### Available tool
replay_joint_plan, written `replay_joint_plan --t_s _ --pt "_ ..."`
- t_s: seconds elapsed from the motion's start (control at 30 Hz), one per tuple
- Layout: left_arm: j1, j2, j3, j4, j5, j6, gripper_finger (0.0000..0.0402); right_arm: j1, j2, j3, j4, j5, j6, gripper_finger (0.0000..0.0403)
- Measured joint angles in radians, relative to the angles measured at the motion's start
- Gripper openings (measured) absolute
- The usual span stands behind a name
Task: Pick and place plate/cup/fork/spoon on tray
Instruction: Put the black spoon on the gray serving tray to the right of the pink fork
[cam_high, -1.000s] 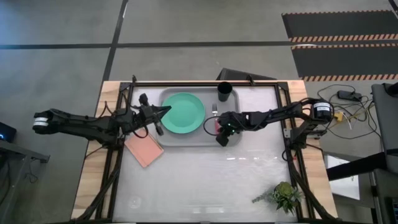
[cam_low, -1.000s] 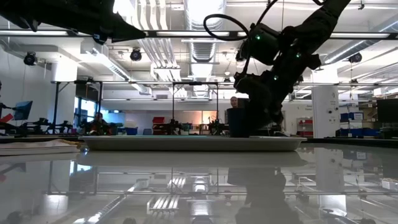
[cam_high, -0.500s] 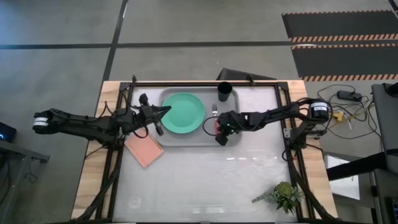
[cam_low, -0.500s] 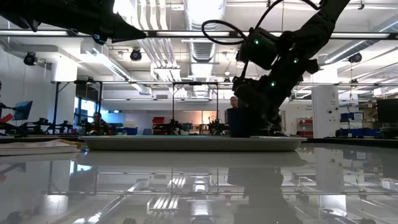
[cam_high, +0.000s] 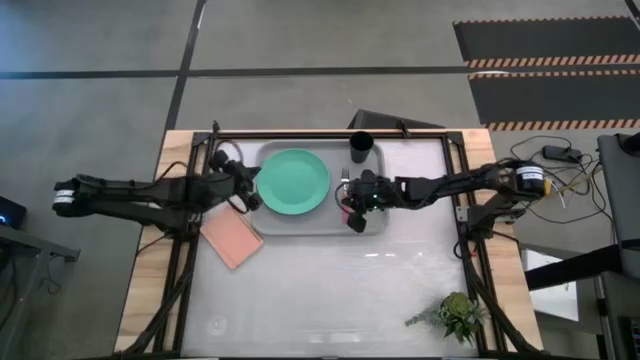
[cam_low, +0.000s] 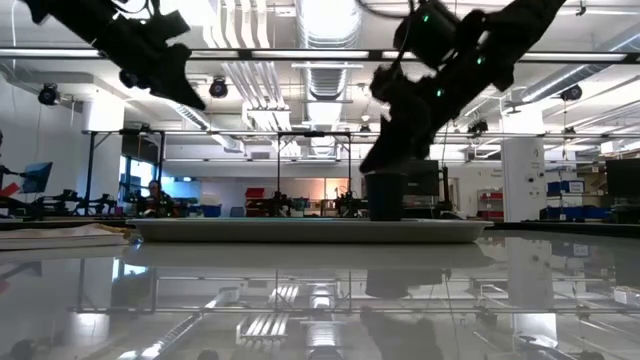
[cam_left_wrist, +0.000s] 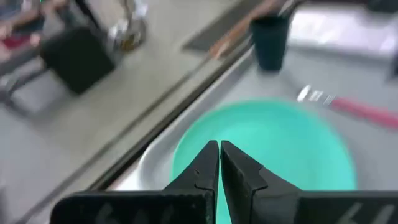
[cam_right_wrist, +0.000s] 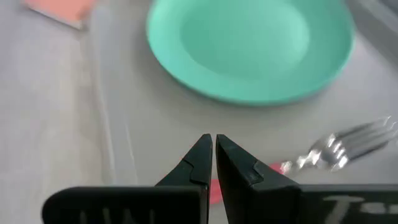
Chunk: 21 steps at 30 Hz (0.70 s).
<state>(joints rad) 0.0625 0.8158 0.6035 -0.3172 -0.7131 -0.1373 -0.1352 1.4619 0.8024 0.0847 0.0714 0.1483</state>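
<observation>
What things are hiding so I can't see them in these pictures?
- The spoon: not visible in any view, so its place cannot be told.
- The fork: in the right wrist view its handle is mostly hidden behind the right gripper; in the high view its handle is partly hidden under the right gripper.
- The plate: in the low view it is hidden behind the tray rim.

No text is showing clearly.
Only part of a white letter, maybe "T", is appearing on the right gripper (cam_right_wrist: 212, 163) body; nothing else is reading.
</observation>
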Motion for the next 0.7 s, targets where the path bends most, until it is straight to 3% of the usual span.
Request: replay_joint_plan --t_s 0.13,0.37,0.5,0.7 --pt "0.063 0.064 0.093 -0.241 0.033 -0.033 0.0000 0.000 -0.080 0.000 0.002 0.000 -0.095 0.0013" --pt "0.233 0.213 0.162 -0.367 0.319 0.072 0.0000 0.000 -0.216 0.005 0.004 0.000 -0.201 0.0013" --pt "0.317 0.286 0.159 -0.505 0.331 0.072 0.0000 0.000 -0.265 0.003 0.004 0.000 -0.211 0.0013" --pt "0.411 0.403 0.136 -0.531 0.347 0.118 0.0000 0.000 -0.268 -0.004 0.000 0.000 -0.217 0.0013"
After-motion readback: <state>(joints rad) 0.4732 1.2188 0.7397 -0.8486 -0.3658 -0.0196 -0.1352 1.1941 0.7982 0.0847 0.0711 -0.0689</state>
